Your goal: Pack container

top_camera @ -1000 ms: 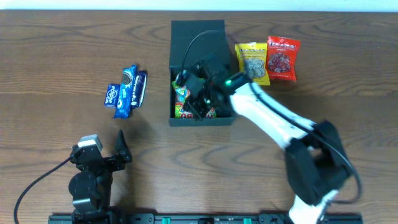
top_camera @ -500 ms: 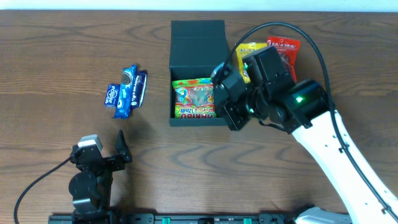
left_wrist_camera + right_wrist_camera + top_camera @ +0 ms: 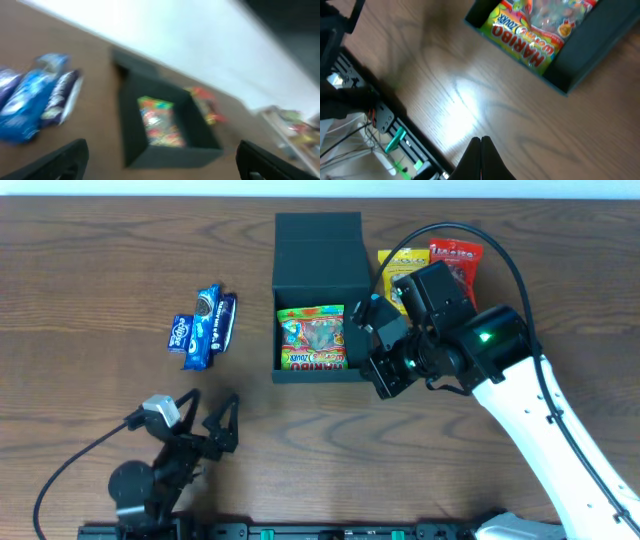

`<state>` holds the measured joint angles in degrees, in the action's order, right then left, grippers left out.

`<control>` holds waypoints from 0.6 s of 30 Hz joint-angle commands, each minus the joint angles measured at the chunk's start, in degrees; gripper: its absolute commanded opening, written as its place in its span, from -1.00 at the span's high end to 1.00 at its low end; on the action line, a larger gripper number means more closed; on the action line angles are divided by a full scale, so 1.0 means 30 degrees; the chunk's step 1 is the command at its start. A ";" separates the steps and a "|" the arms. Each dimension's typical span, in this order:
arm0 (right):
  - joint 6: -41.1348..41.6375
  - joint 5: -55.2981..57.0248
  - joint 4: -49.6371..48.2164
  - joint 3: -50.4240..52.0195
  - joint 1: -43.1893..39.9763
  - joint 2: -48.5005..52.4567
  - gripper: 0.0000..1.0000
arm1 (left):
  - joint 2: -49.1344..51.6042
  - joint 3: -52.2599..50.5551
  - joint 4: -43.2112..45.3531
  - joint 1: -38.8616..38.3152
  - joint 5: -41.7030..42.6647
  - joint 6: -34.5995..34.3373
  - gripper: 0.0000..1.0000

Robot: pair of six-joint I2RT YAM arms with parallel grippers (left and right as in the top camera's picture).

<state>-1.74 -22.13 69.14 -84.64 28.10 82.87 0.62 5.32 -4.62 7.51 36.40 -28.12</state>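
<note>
The dark teal container (image 3: 318,372) stands open at the table's centre back, its flap lid (image 3: 318,240) folded away behind it. A colourful Haribo packet (image 3: 312,338) lies inside. My right gripper (image 3: 383,380) hovers by the container's front right corner, shut and empty. The right wrist view shows its closed fingertips (image 3: 481,140) over bare wood, with the container (image 3: 580,55) and the Haribo packet (image 3: 535,35) beyond them. My left gripper (image 3: 210,418) is open near the front left. In its blurred view the left gripper (image 3: 160,165) faces the container (image 3: 165,150).
Blue cookie packets (image 3: 203,327) lie left of the container; the left wrist view shows the same blue packets (image 3: 35,95). A yellow packet (image 3: 405,278) and a red packet (image 3: 455,270) lie to its right. A rail (image 3: 385,125) runs along the table's front edge.
My right gripper has come up out of the container and moved to its front right corner, leaving the Haribo packet inside. My left arm has swung its open gripper to the right.
</note>
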 commanded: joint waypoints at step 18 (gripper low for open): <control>0.0036 0.2339 -0.6062 0.0073 -0.1661 -0.0007 0.97 | 1.9839 1.6786 -1.0054 0.0095 -0.4204 1.3027 -0.91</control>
<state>-0.60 -18.96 51.53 -84.53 24.25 82.89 53.93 50.06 -33.45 7.51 26.17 1.93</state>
